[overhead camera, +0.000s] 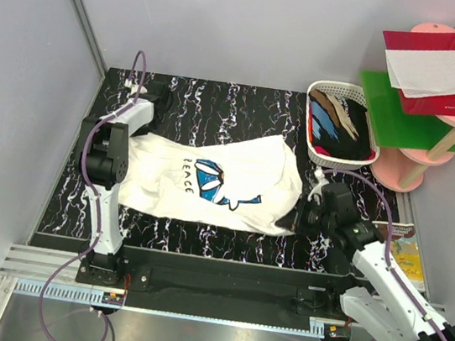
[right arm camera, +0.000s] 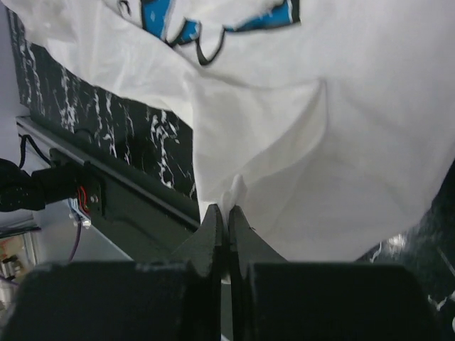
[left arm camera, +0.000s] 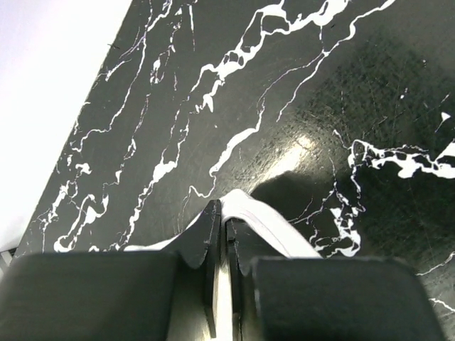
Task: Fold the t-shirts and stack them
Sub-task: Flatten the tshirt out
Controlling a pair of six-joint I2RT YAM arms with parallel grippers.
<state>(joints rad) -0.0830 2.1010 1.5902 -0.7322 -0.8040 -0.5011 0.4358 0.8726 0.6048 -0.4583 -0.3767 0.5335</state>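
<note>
The large white t-shirt [overhead camera: 217,182] with the blue daisy print and the word PEACE lies spread on the black marbled table [overhead camera: 219,106]. My left gripper [overhead camera: 122,134] is shut on its left edge; a white fold [left arm camera: 259,217] sticks out between the pads. My right gripper [overhead camera: 311,212] is shut on the shirt's right edge; white cloth [right arm camera: 320,142] hangs just beyond the fingertips [right arm camera: 213,224]. Other dark, blue and tan t-shirts [overhead camera: 339,127] lie bunched in the white basket [overhead camera: 319,90].
A green shelf on pink round stands [overhead camera: 409,111] is at the far right, with a red folder and white paper sheet [overhead camera: 441,69] on top. A printed card [overhead camera: 407,247] lies at the table's right edge. Grey walls close in left and back.
</note>
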